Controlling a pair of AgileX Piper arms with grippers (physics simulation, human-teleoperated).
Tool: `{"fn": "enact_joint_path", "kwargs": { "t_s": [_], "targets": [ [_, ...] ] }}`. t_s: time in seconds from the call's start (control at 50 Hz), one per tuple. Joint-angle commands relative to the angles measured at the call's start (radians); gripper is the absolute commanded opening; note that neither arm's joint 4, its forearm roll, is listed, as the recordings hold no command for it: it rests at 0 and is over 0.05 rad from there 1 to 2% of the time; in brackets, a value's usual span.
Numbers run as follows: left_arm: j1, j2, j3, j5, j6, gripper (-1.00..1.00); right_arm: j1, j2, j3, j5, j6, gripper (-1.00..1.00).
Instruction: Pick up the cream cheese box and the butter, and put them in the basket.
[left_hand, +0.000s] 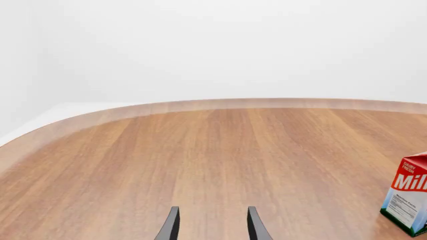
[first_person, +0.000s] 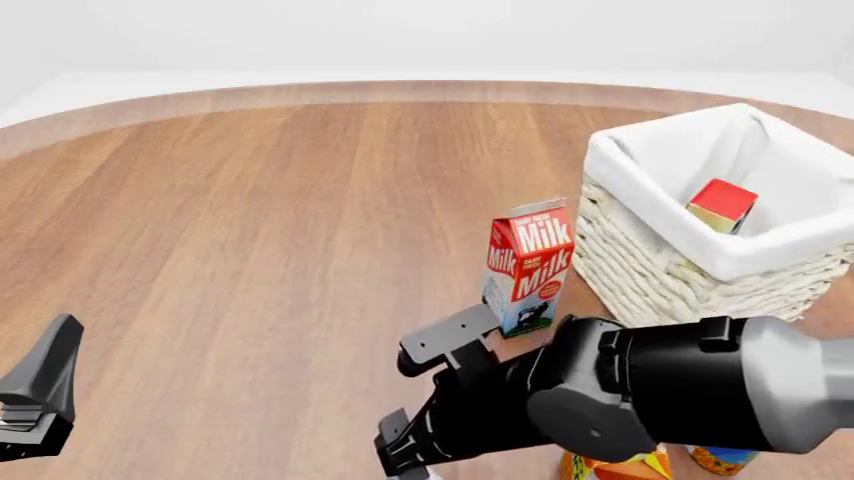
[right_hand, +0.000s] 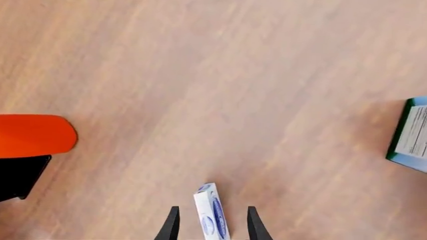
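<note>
Wood worktop, butter in basket. R gripper jaws open, cream cheese box on edge between them. Light, stiff carton; pinch broad faces mid-body. L gripper open, idle.

Right arm of bulky glossy black and grey rounded segments, thin dark tapered fingers, black left hand

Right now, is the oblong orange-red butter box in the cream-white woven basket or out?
In. The butter box lies inside the basket, against its white cloth lining.
</note>
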Motion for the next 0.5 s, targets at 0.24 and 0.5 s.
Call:
{"fn": "enact_joint_path", "kwargs": {
  "t_s": [0.24, 0.5],
  "targets": [
    [0.0, 0.0, 0.0, 0.0, 0.0, 1.0, 0.036, 0.052, 0.04, -0.063, 0.051, 1.0],
    [0.0, 0.0, 0.0, 0.0, 0.0, 1.0, 0.053, 0.071, 0.05, -0.083, 0.069, 1.0]
  ]
}}
